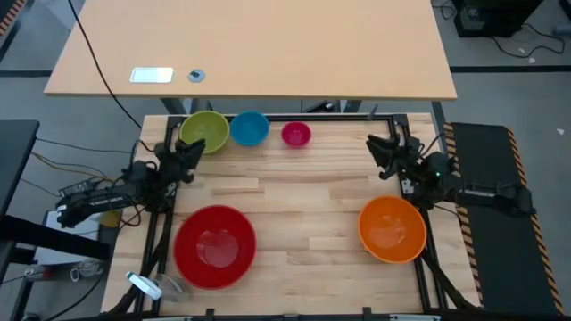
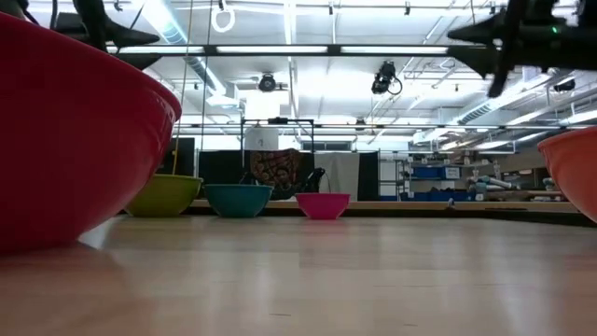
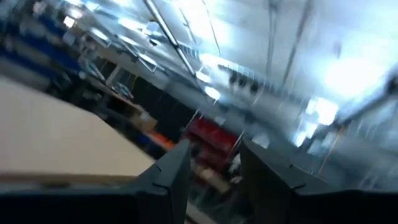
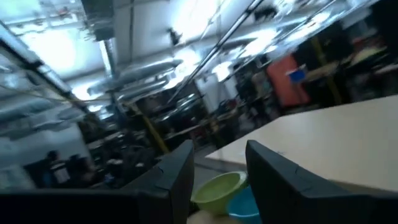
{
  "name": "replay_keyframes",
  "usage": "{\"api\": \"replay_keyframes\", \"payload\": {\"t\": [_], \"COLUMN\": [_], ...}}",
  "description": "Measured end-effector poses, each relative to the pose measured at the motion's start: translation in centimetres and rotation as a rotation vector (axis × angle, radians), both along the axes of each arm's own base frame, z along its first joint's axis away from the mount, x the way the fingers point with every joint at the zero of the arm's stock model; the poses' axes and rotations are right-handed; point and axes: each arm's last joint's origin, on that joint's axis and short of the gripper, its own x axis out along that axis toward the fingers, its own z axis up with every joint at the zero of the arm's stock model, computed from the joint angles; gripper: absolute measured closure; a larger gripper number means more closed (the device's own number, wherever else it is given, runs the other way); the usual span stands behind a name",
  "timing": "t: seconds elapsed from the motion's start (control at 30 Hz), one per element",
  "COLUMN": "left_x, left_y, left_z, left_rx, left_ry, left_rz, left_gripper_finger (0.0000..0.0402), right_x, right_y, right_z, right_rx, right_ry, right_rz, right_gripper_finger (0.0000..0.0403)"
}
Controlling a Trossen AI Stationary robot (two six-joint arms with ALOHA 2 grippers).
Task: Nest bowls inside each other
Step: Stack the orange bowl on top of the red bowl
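Five bowls stand on their bases on the wooden table [image 1: 303, 192]. The red bowl [image 1: 214, 247] is near left and the orange bowl [image 1: 391, 229] near right. Along the far edge stand the yellow-green bowl [image 1: 204, 131], the blue bowl [image 1: 249, 128] and the magenta bowl [image 1: 295, 134]. My left gripper [image 1: 192, 152] hovers at the left side, just near of the yellow-green bowl. It is open and empty [image 3: 214, 180]. My right gripper [image 1: 382, 147] hovers at the far right, raised and open, with nothing between its fingers [image 4: 217, 180].
A larger light tabletop [image 1: 250, 53] lies beyond the far edge, with a white device [image 1: 152, 75] on it. A black frame runs along the table's sides. Cables and a small clear object [image 1: 147, 285] sit off the near left corner. Bare wood lies between the bowls at the table's middle.
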Motion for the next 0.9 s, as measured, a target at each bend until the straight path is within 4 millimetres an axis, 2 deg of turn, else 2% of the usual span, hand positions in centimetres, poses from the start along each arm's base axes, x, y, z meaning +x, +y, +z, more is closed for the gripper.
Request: {"api": "replay_keyframes", "payload": {"t": [0.1, 0.2, 0.37, 0.53, 0.63, 0.8, 0.9], "left_x": [0.0, -0.1, -0.5, -0.8, 0.0, 1.4, 2.5], "left_y": [0.0, 0.0, -0.1, -0.2, -0.2, 0.0, 0.3], "left_z": [0.0, 0.1, 0.9, 1.5, 2.6, 4.9, 6.4], "left_rx": [-0.121, -0.162, -0.139, -0.156, -0.149, -0.207, -0.226], "left_ry": [-0.086, -0.132, -0.22, -0.285, -0.123, 0.192, 0.333], "left_rz": [-0.072, -0.1, -0.11, -0.139, -0.185, -0.179, -0.157], "left_gripper_finger": [0.026, 0.026, 0.026, 0.026, 0.026, 0.0259, 0.0254], "right_x": [1.4, 2.6, 4.0, 5.5, 7.3, 9.9, 10.5], "right_y": [-0.6, -1.2, -1.9, -2.3, -2.6, -2.8, -2.8], "right_z": [2.0, 4.0, 7.5, 9.9, 11.0, 10.7, 10.2], "right_rx": [0.113, 0.221, 0.222, 0.185, 0.23, 0.395, 0.411], "right_ry": [-0.031, -0.088, -0.178, -0.168, 0.077, 0.795, 1.114], "right_rz": [0.026, 0.026, 0.023, 0.066, 0.149, 0.179, 0.248], "right_gripper_finger": [0.025, 0.025, 0.025, 0.025, 0.0252, 0.0253, 0.0253]}}
